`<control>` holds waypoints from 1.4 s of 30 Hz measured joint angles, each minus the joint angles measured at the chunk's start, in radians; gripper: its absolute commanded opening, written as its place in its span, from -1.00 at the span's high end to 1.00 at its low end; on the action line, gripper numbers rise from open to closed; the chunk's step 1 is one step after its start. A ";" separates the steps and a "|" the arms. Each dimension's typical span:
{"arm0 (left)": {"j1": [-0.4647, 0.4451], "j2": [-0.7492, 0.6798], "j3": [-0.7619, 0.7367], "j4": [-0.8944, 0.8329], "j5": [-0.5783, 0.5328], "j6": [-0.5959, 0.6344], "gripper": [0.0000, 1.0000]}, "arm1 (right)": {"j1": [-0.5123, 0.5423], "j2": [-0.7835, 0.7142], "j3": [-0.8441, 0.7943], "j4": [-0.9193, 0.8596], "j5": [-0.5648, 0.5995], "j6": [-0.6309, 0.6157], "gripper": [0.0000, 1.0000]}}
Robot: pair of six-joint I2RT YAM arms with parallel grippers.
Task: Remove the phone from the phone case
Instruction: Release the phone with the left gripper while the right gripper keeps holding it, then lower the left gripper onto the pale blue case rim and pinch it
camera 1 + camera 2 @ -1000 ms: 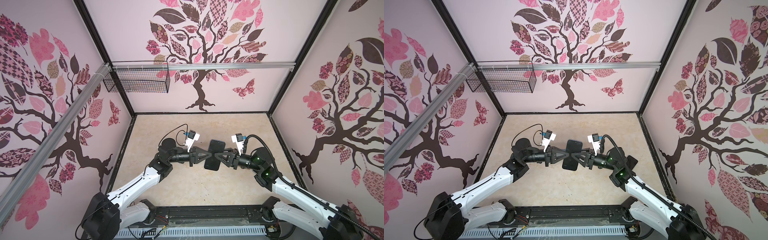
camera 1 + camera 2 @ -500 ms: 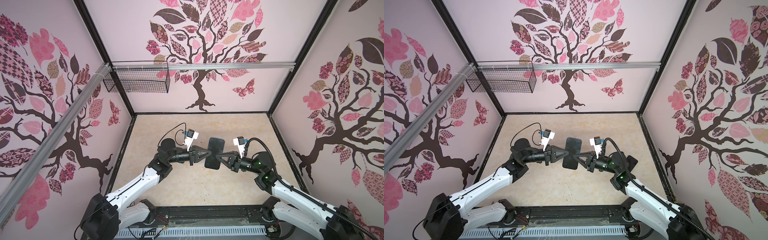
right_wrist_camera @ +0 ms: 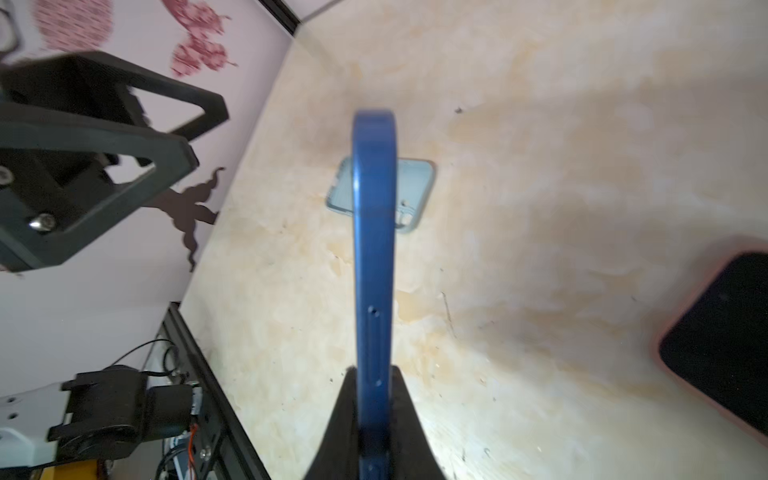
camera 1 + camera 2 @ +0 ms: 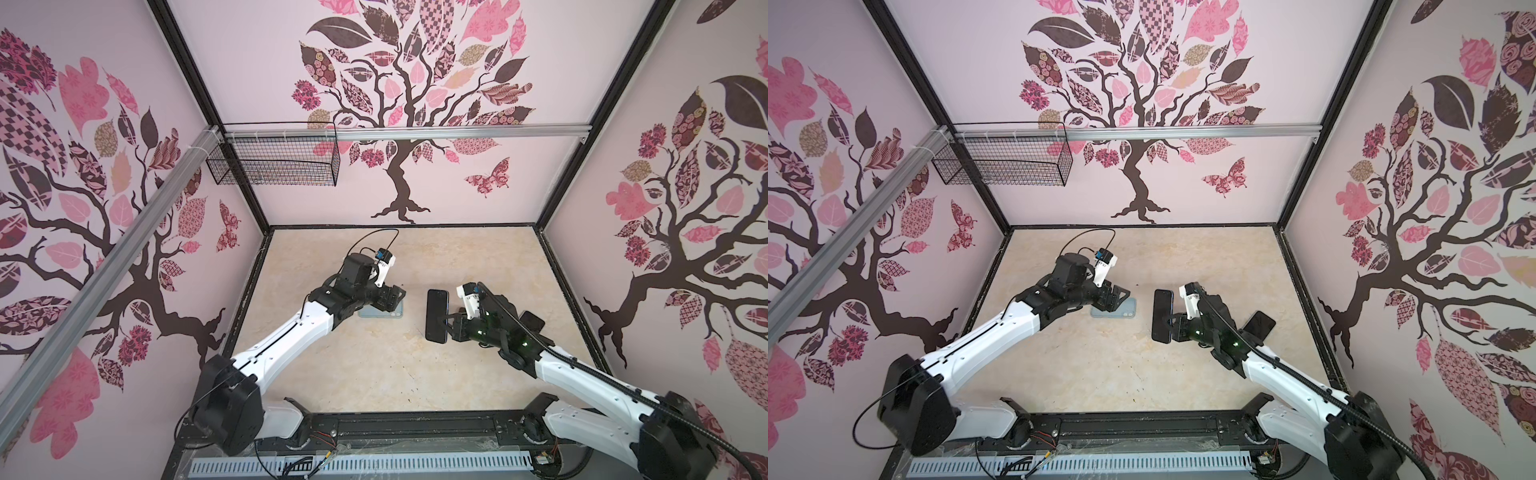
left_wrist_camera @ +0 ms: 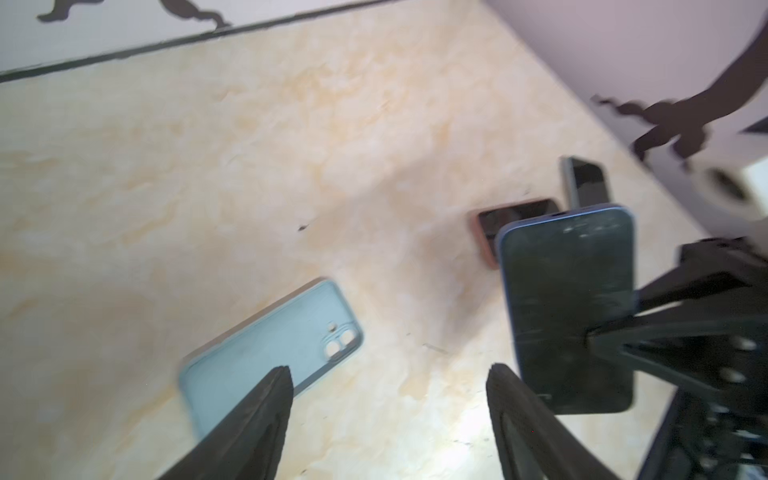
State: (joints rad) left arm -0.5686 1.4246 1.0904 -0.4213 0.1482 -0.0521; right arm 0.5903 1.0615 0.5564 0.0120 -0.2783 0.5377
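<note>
My right gripper (image 4: 448,320) (image 4: 1172,322) (image 3: 372,374) is shut on the blue phone (image 4: 437,316) (image 4: 1162,316) (image 5: 569,307) (image 3: 374,249). It grips one long side and holds the phone above the table, right of centre, with the dark screen up. The pale blue phone case (image 4: 386,314) (image 4: 1125,313) (image 5: 270,353) (image 3: 415,187) lies empty and flat on the table, camera cutout showing. My left gripper (image 4: 395,297) (image 4: 1119,297) (image 5: 389,370) hangs high over the case, open with nothing between its fingers. A gap of bare table separates case and phone.
A phone in a pink case (image 5: 515,216) (image 3: 727,340) lies on the table by the right wall, behind my right arm. Another dark phone (image 5: 586,183) is beside it. A wire basket (image 4: 274,166) hangs on the back wall at the left.
Both grippers held the cased phone together at the middle. Now my left gripper has opened and drawn left, the case lies on the table, and my right gripper has carried the phone right.
</note>
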 measured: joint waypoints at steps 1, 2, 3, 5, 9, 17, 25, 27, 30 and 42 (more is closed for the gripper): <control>0.003 0.038 0.026 -0.042 -0.031 0.034 -0.40 | 0.000 0.024 0.040 -0.056 0.010 -0.004 1.00; 0.006 0.069 0.046 -0.073 -0.052 0.060 -0.39 | 0.000 0.039 0.074 -0.094 0.018 -0.004 1.00; 0.013 0.113 0.076 -0.119 -0.075 0.095 -0.38 | 0.000 0.055 0.114 -0.134 0.027 -0.001 1.00; 0.030 0.177 0.119 -0.176 -0.098 0.145 -0.38 | 0.000 0.073 0.174 -0.181 0.055 0.024 1.00; 0.070 0.256 0.153 -0.234 -0.098 0.246 -0.39 | -0.006 0.076 0.198 -0.210 0.050 0.042 1.00; 0.084 0.381 0.259 -0.263 -0.074 0.401 -0.40 | -0.016 0.076 0.145 -0.235 -0.019 0.027 1.00; 0.087 0.517 0.309 -0.273 -0.106 0.472 -0.35 | -0.016 0.075 0.159 -0.240 -0.060 -0.014 1.00; 0.092 0.550 0.335 -0.283 -0.107 0.482 -0.36 | -0.016 0.075 0.159 -0.238 -0.072 -0.015 1.00; 0.100 0.584 0.369 -0.285 -0.115 0.500 -0.37 | -0.016 0.075 0.156 -0.234 -0.092 -0.015 1.00; 0.117 0.652 0.426 -0.313 -0.109 0.530 0.00 | -0.016 0.076 0.156 -0.232 -0.129 -0.016 1.00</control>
State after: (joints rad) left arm -0.4519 2.0769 1.5166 -0.7341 0.0391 0.4778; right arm 0.5743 1.1378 0.7124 -0.2203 -0.4072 0.5217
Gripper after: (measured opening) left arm 0.534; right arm 0.115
